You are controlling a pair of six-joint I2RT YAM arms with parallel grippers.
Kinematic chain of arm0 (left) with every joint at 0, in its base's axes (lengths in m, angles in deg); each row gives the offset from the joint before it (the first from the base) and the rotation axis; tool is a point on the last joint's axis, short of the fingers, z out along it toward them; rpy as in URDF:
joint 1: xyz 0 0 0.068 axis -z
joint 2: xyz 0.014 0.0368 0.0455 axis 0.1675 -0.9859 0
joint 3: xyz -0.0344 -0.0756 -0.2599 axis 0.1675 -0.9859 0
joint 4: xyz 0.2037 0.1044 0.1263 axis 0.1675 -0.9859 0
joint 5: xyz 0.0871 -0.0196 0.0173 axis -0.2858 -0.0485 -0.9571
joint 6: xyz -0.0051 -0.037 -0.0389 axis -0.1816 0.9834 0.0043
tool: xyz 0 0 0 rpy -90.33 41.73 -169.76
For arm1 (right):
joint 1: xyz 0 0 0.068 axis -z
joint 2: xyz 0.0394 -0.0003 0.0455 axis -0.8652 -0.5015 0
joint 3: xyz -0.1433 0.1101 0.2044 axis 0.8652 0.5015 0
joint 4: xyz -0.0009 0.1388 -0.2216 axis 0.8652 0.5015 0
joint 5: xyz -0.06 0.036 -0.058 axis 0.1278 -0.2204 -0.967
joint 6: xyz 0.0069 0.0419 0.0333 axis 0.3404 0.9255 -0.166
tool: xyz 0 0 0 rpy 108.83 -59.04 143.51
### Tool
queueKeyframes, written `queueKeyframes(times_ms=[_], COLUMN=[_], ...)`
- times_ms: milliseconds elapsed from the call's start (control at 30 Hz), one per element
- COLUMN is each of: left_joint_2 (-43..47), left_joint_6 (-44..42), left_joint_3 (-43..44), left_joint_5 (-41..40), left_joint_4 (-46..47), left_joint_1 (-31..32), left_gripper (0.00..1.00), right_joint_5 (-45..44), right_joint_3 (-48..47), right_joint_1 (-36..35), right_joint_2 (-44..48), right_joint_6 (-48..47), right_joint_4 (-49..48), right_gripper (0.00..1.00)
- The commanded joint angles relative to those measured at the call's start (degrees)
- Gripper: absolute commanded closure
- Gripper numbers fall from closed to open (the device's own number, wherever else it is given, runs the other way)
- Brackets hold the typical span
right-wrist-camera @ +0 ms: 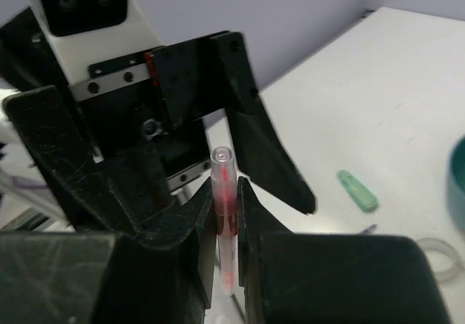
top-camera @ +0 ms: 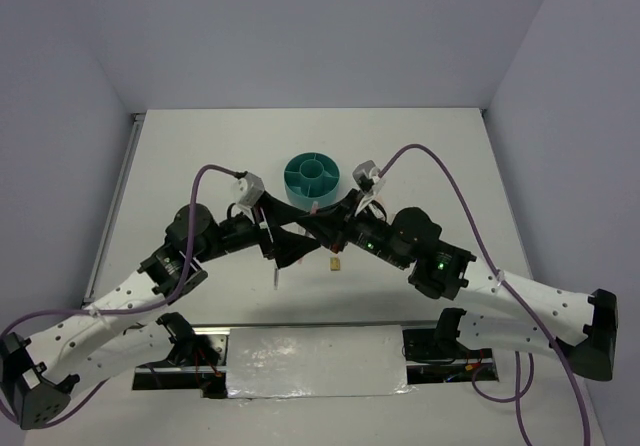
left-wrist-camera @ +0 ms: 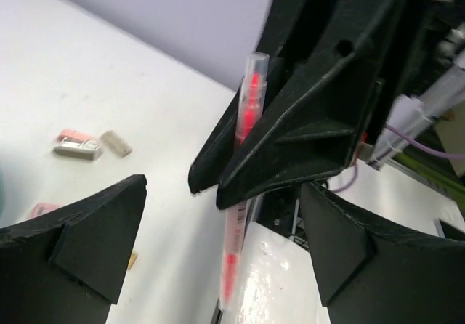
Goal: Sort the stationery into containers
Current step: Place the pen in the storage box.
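Note:
My right gripper (right-wrist-camera: 225, 193) is shut on the pink-red pen (right-wrist-camera: 222, 171) and holds it upright above the table. In the left wrist view the pen (left-wrist-camera: 232, 244) hangs between the right gripper's fingers (left-wrist-camera: 290, 135). My left gripper (left-wrist-camera: 224, 189) is open, its jaws standing wide on either side of the pen without touching it. From above, both grippers cross just in front of the teal organiser (top-camera: 312, 176), the right gripper (top-camera: 284, 258) high, the left gripper (top-camera: 300, 228) beside it. The mint-green capsule (right-wrist-camera: 357, 191) and the clear tape ring (right-wrist-camera: 438, 257) lie on the table.
The tiny yellow block (top-camera: 335, 262) lies near the crossed grippers. A pink-white piece (left-wrist-camera: 75, 142), a beige piece (left-wrist-camera: 116, 143) and the pink eraser (left-wrist-camera: 43, 209) lie on the table. The organiser's rim (right-wrist-camera: 458, 186) shows at the right edge of the right wrist view.

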Motion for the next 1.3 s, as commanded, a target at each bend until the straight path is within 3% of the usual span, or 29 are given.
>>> queueKeyframes(times_ms=[0,67,100,200,300,433,633,733,1267], left_joint_2=[-0.24,0.02,0.11,0.99,3.70,7.84,13.38,14.18,14.70], left_joint_6=[0.39,0.91,2.22,6.34,6.89,1.64,-1.47,-3.03,-3.66], left_joint_3=[6.24,8.97,12.38,18.10,20.84,21.03,11.64,10.65,9.60], left_joint_5=[-9.12,-15.88,-24.88,-42.65,-46.59,-44.40,-42.38,-37.57,-35.70], left_joint_4=[-2.80,-11.86,-24.44,-46.70,-56.35,-59.36,-55.00,-53.84,-52.60], left_joint_1=[-0.24,-0.24,-0.24,-0.24,-0.24,-0.33,-0.33,-0.33,-0.24], left_gripper=[0.01,0.01,0.01,0.01,0.01,0.01,0.01,0.01,0.01], right_joint_5=[-5.75,-6.74,-6.40,-4.03,-3.49,-2.35,-1.31,-0.86,3.28], right_joint_3=[-0.60,-2.61,-3.41,-6.40,-9.48,-14.12,-16.86,-19.05,-27.76], right_joint_1=[2.71,6.05,10.16,15.29,18.64,20.75,23.03,24.53,28.13], right_joint_2=[-1.78,-3.79,-4.85,-10.03,-16.71,-24.71,-33.94,-36.58,-45.28], right_joint_6=[-2.59,-4.17,-4.44,-7.15,-13.30,-18.84,-21.84,-21.84,-20.35], right_joint_4=[0.36,0.10,0.01,-1.56,-4.89,-7.72,-12.55,-13.26,-12.65], right_gripper=[1.00,1.00,1.00,1.00,1.00,1.00,1.00,1.00,1.00])
